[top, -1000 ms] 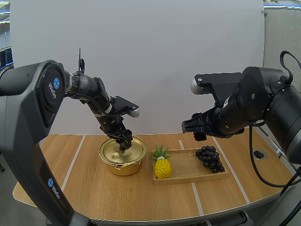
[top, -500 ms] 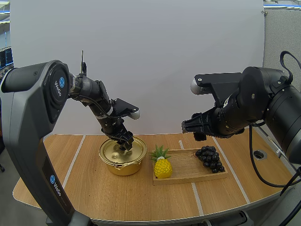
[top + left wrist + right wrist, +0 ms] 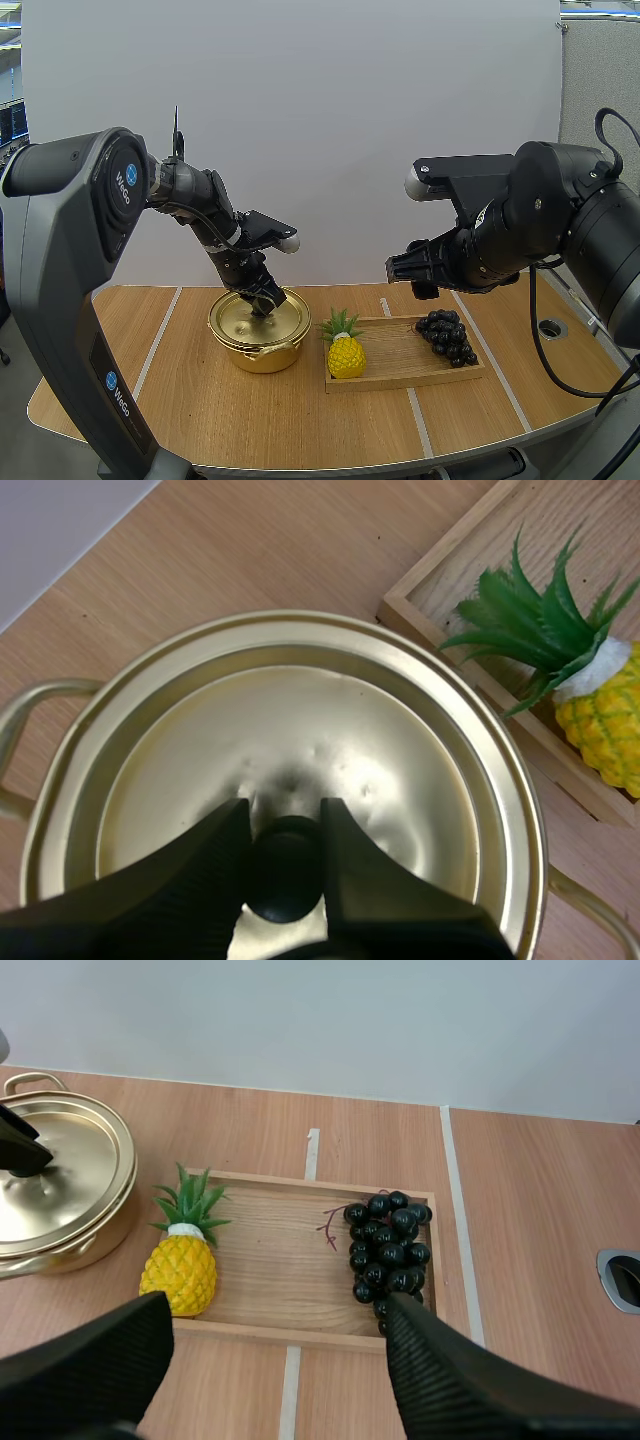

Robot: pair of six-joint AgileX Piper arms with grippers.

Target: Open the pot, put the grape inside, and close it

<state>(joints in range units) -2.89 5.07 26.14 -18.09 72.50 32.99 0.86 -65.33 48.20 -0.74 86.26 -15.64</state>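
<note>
Left gripper (image 3: 285, 865) pinches the black knob (image 3: 285, 885) of the gold lid (image 3: 300, 740) on the pot (image 3: 262, 356), left of the wooden tray (image 3: 280, 1280); opening is in hand, and a straight lift seems due next. Right gripper (image 3: 278, 1310), fingers apart, hovers above the tray's grape bunch (image 3: 390, 1250).

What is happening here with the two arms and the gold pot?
The left gripper has its jaws closed on the black knob of the lid, which sits on the pot or is only just raised. The right gripper hangs open above the wooden tray, where the grapes and a pineapple lie.
</note>
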